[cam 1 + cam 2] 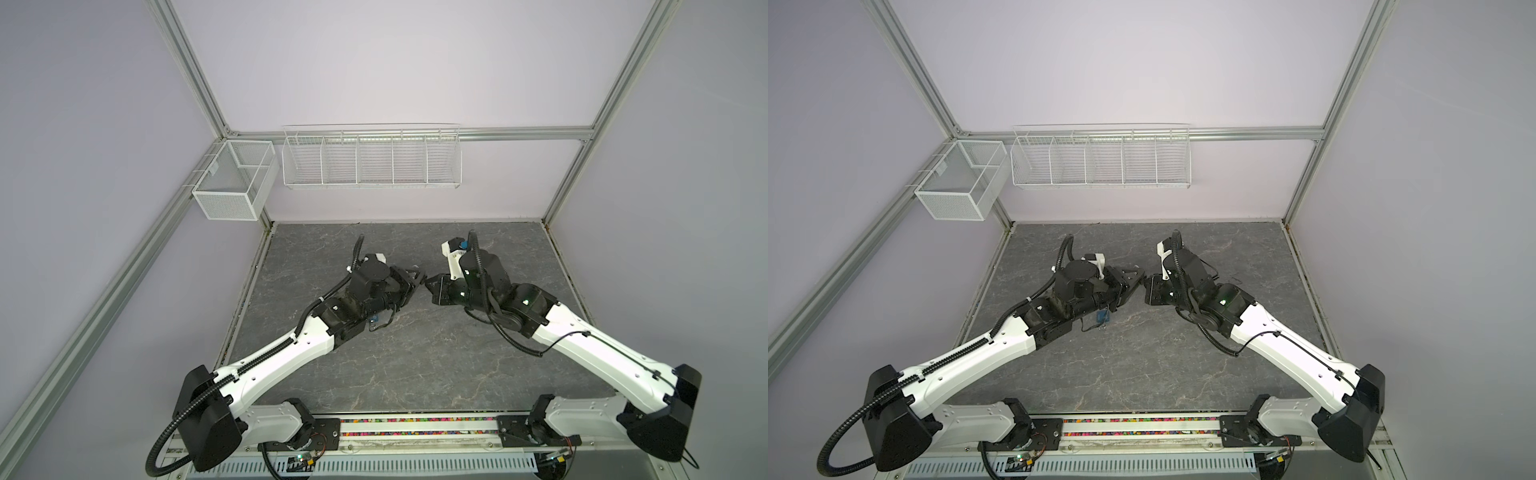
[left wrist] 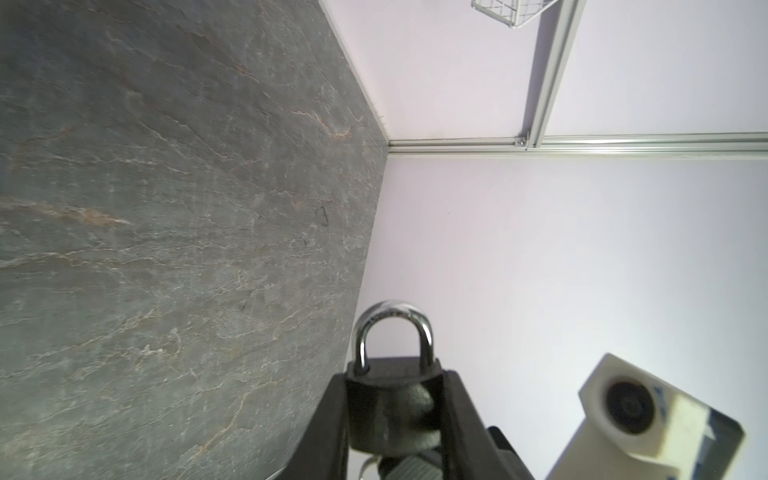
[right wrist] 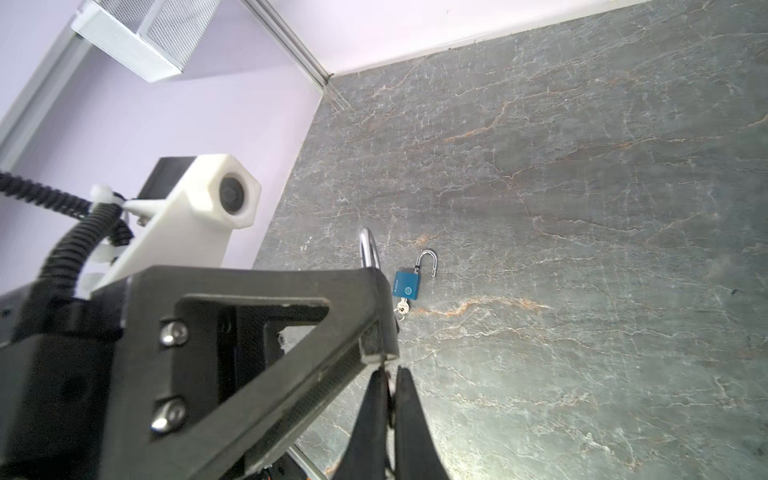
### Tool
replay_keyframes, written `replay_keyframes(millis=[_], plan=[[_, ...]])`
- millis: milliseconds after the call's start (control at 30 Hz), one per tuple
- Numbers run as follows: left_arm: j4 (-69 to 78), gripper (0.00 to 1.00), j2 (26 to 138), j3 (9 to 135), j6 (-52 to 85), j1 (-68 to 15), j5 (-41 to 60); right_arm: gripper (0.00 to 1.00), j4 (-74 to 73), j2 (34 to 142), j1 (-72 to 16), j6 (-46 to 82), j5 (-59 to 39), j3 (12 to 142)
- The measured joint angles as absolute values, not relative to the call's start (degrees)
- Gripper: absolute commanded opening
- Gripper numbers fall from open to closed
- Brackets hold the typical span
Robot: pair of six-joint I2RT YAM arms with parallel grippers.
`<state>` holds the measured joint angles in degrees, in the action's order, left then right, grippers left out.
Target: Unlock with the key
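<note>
Fingers [image 2: 332,419] of our left gripper [image 2: 395,376] clamp the dark padlock [image 2: 374,415]; our right gripper [image 3: 390,374], tips together, may shove it askew if misaligned.

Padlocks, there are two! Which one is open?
The blue padlock on the table: its shackle is swung out. The dark padlock between the left fingers is shut.

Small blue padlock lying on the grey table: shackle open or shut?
Open. In the right wrist view the small blue padlock shows its silver shackle with one leg out of the body.
</note>
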<state>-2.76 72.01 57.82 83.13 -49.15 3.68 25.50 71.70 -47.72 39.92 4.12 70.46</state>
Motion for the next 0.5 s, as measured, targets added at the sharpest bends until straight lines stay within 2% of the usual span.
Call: replay_keyframes(millis=[500], plan=[[5.7, 0.0, 72.0, 57.7, 77.7, -48.7, 6.5, 0.07, 17.9, 66.9, -43.9, 47.0, -1.8, 67.0]])
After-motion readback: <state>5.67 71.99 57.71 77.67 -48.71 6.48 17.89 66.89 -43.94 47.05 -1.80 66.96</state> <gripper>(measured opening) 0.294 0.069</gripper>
